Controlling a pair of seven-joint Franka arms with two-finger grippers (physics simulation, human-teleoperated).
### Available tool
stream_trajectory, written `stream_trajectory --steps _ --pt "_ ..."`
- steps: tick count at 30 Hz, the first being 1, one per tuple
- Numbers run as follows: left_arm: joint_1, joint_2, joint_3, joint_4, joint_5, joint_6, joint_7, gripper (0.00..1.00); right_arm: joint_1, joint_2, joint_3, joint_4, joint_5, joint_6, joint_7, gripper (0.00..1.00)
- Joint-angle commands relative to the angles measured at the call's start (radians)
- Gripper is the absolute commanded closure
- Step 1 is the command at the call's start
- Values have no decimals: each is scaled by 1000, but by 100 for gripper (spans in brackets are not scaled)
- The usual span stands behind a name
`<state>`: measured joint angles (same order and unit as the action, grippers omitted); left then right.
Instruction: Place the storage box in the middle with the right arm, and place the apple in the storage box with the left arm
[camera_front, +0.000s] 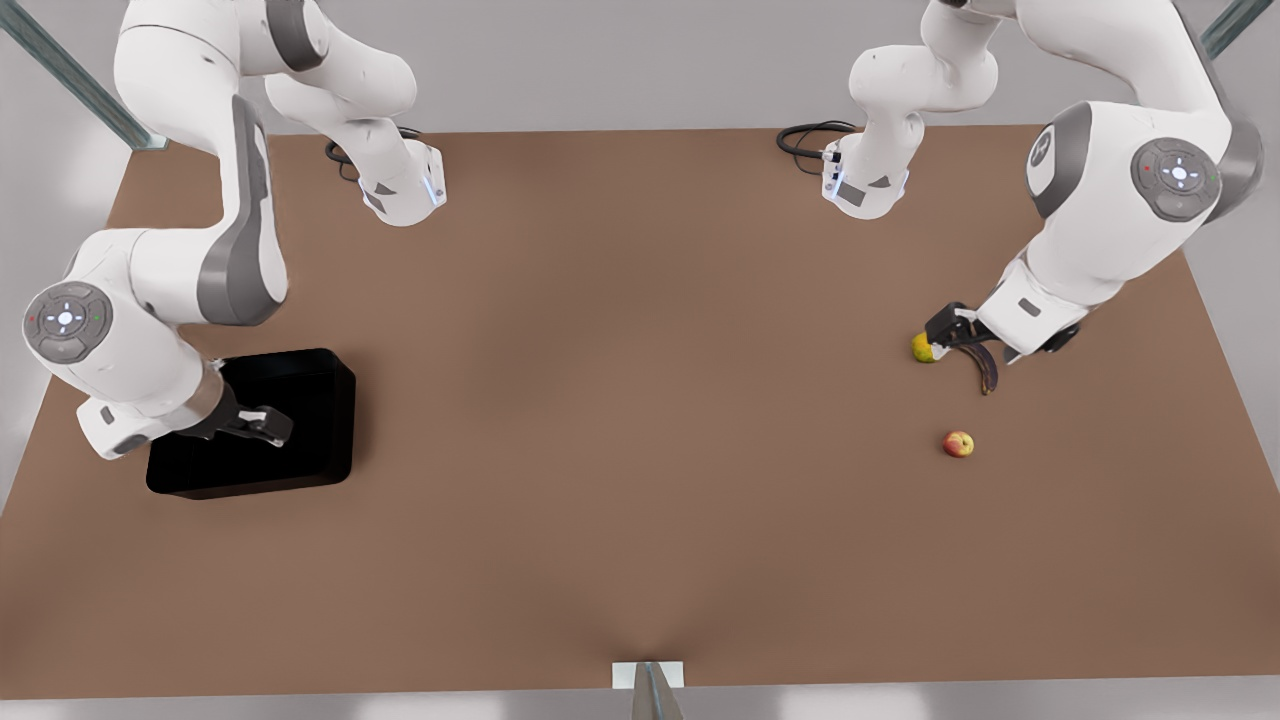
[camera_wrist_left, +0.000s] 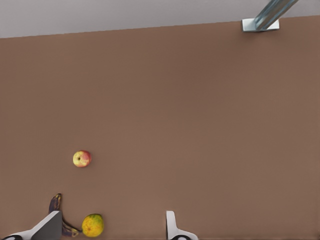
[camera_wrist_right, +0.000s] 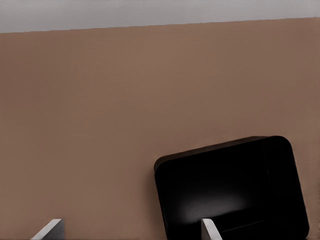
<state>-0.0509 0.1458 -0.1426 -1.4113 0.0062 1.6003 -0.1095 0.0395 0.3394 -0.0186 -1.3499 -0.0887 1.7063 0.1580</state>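
A black storage box (camera_front: 300, 400) sits at nine o'clock on the brown table (camera_front: 620, 400), nothing visible inside, with the right gripper (camera_front: 265, 425) hovering over it, fingers spread. At three o'clock, the left gripper (camera_front: 945, 330), fingers spread, hovers by a yellow-green fruit (camera_front: 922, 348) and a banana (camera_front: 985, 370); the apple (camera_front: 958, 443) lies near them, toward five o'clock.

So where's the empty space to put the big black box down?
The wide brown middle of the table, between the storage box and the apple, is bare. It's clear of the left gripper, banana and yellow-green fruit.
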Motion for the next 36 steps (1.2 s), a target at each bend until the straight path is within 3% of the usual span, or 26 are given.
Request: stream_trajectory --steps 1,2,3,7,9,13,18,21,26,30,32,36 --pt "3 0 1 0 -8 0 4 0 -7 -2 2 -6 3 -5 3 0" --pt "5 55 0 -3 -8 3 1 0 -10 -10 3 -11 3 -19 5 0" --pt "14 193 2 -5 -5 10 -7 0 -21 -14 6 -3 3 -42 -8 0" --pt "43 362 -3 2 -20 164 -16 0 -128 -11 0 -15 7 -79 -173 0" --pt "98 382 -18 0 -23 161 -12 0 -214 -3 -1 -15 14 -80 -308 0" --pt "160 423 -28 -132 139 386 -21 0 -299 10 -12 -21 53 -100 -385 0" --pt "283 488 -63 -135 153 468 -10 0 -339 4 -27 -224 72 39 -483 0" --pt "298 393 -71 -336 153 563 -13 0 -386 47 -27 -270 72 156 -506 0" --pt "342 367 -101 -413 173 557 -7 0 -418 81 -29 -337 70 237 -523 0" --pt "413 426 -100 -406 175 638 -2 0 -434 87 -38 -393 63 311 -583 0" --pt "413 449 -100 -403 175 656 -4 0 -431 110 -115 -377 58 381 -741 0" --pt "419 503 -101 -405 175 705 -4 0 -446 127 -119 -396 60 477 -775 0"
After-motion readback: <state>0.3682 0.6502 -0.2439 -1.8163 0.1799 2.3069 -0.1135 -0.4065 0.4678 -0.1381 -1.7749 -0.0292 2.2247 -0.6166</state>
